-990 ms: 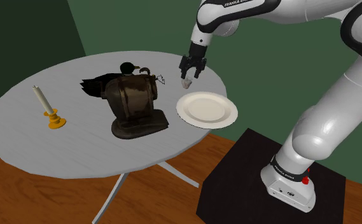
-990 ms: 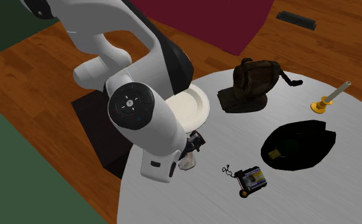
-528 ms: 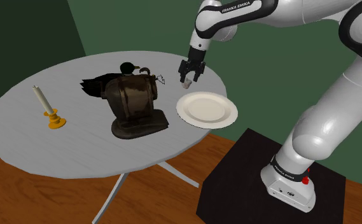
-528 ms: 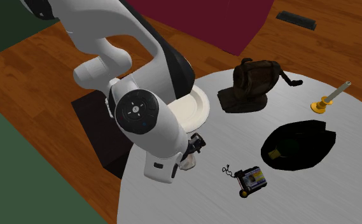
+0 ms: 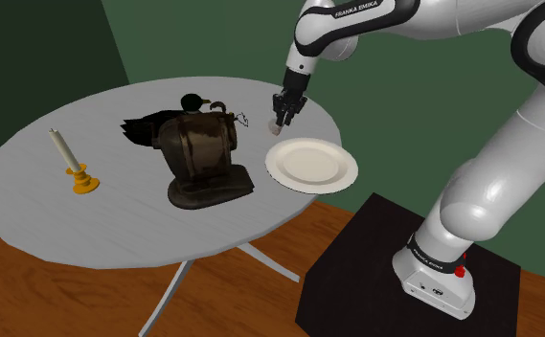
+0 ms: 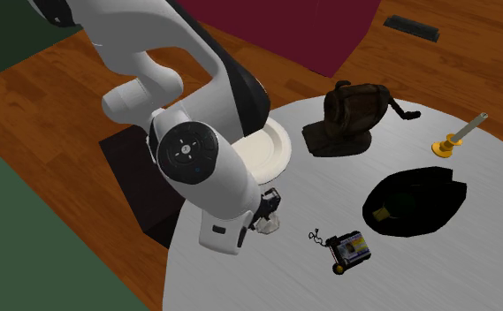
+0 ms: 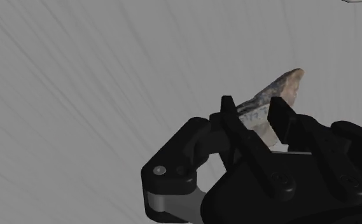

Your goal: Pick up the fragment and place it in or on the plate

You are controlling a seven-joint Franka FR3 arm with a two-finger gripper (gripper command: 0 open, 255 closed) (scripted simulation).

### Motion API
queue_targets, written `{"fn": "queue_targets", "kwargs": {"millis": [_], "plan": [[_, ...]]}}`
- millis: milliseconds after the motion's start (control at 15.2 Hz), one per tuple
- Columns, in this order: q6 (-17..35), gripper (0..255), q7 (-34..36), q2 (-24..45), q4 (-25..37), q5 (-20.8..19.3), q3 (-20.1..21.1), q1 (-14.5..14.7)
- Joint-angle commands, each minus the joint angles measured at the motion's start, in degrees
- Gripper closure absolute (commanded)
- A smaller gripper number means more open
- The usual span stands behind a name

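Note:
A small pale, tan-edged fragment [image 7: 286,88] rests on the grey round table [image 5: 31,201], just behind the white plate [image 5: 310,164] in the shoulder view. My black gripper [image 5: 279,119] points down at it, and its two fingers [image 7: 235,125] clasp the fragment between them. In the second exterior view the gripper [image 6: 268,215] stands low over the table, partly hidden by the white arm, with the fragment [image 6: 263,226] at its tips and the plate [image 6: 273,147] a short way beyond. Nothing lies on the plate.
A brown bag on a base [image 5: 201,155] stands near the plate in mid-table. Behind it lies a dark duck figure [image 5: 148,126]. A candle in a yellow holder [image 5: 73,164] stands at the shoulder view's left. A small yellow-and-black device [image 6: 347,248] lies near the gripper.
The fingers, spread wide around the fragment a moment ago, have come together onto it. The hand has stayed over the same spot on the table.

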Motion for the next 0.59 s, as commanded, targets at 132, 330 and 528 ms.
{"fn": "queue_targets", "kwargs": {"millis": [132, 330, 528], "plan": [[-0.23, 255, 0.09, 0.18, -0.14, -0.05, 0.09, 0.06], [-0.75, 255, 0.22, 0.07, 0.28, -0.12, 0.07, 0.06], [-2.37, 0, 3.57, 1.65, 3.66, -3.96, 1.34, 0.49]]}}
